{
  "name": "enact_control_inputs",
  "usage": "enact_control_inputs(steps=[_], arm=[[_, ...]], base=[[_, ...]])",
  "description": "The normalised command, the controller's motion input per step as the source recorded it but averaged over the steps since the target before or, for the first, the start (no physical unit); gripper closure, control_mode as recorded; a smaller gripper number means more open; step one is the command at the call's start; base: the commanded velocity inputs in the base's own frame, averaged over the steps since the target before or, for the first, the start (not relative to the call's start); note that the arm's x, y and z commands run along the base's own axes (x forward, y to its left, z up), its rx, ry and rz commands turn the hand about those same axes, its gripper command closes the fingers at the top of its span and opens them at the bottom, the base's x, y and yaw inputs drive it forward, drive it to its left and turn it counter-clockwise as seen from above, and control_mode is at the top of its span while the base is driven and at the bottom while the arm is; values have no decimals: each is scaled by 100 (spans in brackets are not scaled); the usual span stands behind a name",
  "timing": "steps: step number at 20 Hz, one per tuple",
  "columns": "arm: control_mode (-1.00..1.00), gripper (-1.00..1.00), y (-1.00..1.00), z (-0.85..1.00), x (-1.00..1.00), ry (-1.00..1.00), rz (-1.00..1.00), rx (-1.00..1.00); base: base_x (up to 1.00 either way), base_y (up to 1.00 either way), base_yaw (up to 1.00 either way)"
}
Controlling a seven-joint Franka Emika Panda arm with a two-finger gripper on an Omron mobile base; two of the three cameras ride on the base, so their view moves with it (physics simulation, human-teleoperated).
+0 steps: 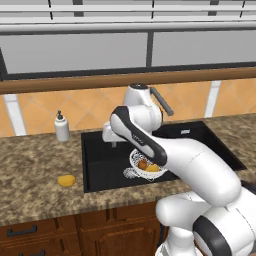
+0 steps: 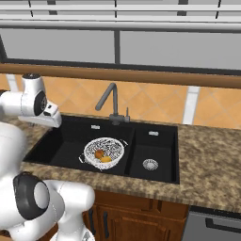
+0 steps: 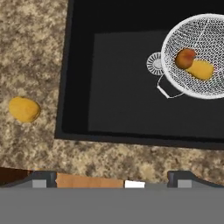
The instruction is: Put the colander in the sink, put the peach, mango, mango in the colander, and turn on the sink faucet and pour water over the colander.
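The white mesh colander (image 2: 104,147) (image 3: 205,39) sits in the left basin of the black sink (image 2: 133,141) (image 3: 118,105). Inside it lie the orange-red peach (image 2: 99,154) (image 3: 185,57) and one yellow mango (image 2: 107,159) (image 3: 200,70), touching each other. A second mango (image 1: 66,180) (image 3: 24,109) rests on the granite counter left of the sink. My gripper (image 3: 113,178) hangs open above the sink's front left edge, nothing between its fingertips (image 3: 43,178). The dark faucet (image 2: 111,101) stands behind the sink with its spout over the left basin; no water shows.
A white soap dispenser (image 1: 62,127) stands on the counter (image 1: 35,165) behind the loose mango. The right basin holds a silver drain (image 2: 150,164). Another drain (image 3: 155,63) shows beside the colander. Wooden cabinet fronts (image 1: 100,235) run below the counter edge.
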Motion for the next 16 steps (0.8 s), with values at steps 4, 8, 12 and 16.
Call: enact_control_inputs(steps=[4, 8, 12, 16], arm=[[-100, -100, 62, -3, 1, 10, 17, 0], [-100, -100, 49, -7, 0, 7, 16, 0], [-100, -100, 49, -1, 1, 8, 15, 0], [-100, -100, 46, -1, 3, 9, 14, 0]], base=[[0, 0, 0], [0, 0, 0], [0, 0, 0], [0, 0, 0]])
